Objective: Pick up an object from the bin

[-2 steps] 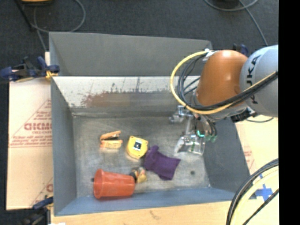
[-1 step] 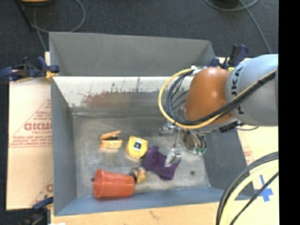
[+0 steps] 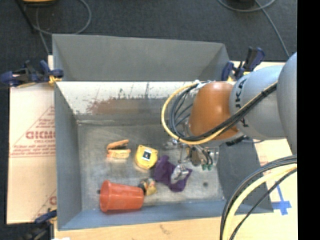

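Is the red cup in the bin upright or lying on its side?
On its side: the red cup lies lengthwise, its side wall facing the camera.

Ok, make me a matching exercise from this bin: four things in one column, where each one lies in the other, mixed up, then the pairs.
1 red cup
2 yellow round thing
3 purple thing
4 tan toy

A at the gripper
B just left of the yellow round thing
C on its side, bottom left of the view
D between the tan toy and the purple thing

Pairs: 1-C, 2-D, 3-A, 4-B.
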`<action>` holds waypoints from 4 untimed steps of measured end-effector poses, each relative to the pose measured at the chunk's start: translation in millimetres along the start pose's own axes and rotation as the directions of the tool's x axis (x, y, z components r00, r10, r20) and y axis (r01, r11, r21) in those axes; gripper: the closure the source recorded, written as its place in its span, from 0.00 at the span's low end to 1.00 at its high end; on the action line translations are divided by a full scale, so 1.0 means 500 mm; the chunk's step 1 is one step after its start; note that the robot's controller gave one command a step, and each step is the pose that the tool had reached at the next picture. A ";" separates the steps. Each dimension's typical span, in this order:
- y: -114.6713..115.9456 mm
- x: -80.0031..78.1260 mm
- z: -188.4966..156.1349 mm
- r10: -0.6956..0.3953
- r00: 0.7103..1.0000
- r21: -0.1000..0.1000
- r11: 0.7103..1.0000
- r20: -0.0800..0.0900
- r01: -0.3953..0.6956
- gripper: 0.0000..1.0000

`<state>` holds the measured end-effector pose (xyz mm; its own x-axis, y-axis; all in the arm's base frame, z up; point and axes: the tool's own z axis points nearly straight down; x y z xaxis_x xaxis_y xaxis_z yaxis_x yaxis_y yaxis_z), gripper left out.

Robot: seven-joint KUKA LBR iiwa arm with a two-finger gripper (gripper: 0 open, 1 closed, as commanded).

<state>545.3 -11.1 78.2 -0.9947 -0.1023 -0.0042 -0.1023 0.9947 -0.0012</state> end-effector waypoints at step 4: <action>-0.020 -0.048 -0.324 0.042 0.999 -0.001 0.999 0.000 -0.042 1.00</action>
